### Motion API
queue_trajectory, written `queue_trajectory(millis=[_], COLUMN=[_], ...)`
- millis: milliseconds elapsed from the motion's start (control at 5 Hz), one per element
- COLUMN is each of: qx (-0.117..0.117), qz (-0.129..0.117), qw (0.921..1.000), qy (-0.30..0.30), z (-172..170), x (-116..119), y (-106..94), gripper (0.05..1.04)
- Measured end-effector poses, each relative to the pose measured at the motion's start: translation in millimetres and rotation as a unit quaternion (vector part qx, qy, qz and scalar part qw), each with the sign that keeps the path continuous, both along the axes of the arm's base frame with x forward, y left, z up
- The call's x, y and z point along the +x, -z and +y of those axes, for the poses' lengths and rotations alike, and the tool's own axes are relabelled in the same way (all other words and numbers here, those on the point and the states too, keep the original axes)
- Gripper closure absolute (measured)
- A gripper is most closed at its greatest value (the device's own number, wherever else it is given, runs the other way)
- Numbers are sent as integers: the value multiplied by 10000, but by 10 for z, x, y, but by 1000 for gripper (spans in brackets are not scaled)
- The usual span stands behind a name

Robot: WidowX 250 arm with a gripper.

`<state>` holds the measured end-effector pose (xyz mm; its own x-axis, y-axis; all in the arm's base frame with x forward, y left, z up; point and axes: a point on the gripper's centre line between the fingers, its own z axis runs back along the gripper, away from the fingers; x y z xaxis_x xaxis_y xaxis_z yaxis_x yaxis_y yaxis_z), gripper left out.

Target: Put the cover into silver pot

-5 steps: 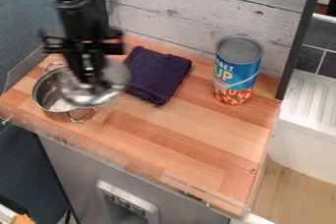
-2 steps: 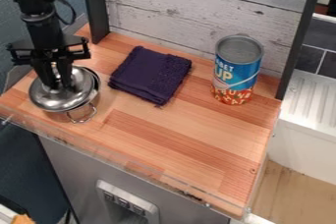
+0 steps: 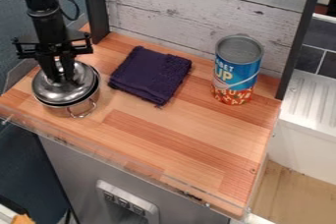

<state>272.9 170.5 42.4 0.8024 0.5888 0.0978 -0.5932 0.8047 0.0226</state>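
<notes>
At the left of the wooden counter, the gripper [image 3: 61, 76] hangs down over the pot, shut on the lid's knob. The shiny domed cover [image 3: 64, 90] lies over the mouth of the silver pot [image 3: 76, 109], shifted slightly toward the left, with a strip of the pot's rim showing at its right. One wire handle of the pot sticks out at the front right. Whether the cover rests fully on the rim I cannot tell.
A folded dark purple cloth [image 3: 150, 75] lies just right of the pot. A blue and orange can [image 3: 236, 70] stands at the back right. A grey wooden wall [image 3: 197, 9] and a black post [image 3: 96, 7] border the counter's back.
The gripper and the cover have moved left from above the pot's right side, then slightly right, onto the pot's mouth. The cloth's left part, earlier hidden, now shows.
</notes>
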Motion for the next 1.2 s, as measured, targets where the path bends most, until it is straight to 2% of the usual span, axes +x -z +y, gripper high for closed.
queue_trajectory(millis=[400, 600, 800, 1000, 1200], qx=[-29, -58, -89, -45, 29], qz=[28, 57, 84, 2, -214], qw=[9998, 9997, 9995, 9985, 9918], qy=[199, 251, 289, 539, 1258], z=[-120, -165, -179, -192, -231], x=[45, 21, 16, 10, 28], y=[29, 34, 27, -142, -376], gripper=[799, 736, 439, 149, 73])
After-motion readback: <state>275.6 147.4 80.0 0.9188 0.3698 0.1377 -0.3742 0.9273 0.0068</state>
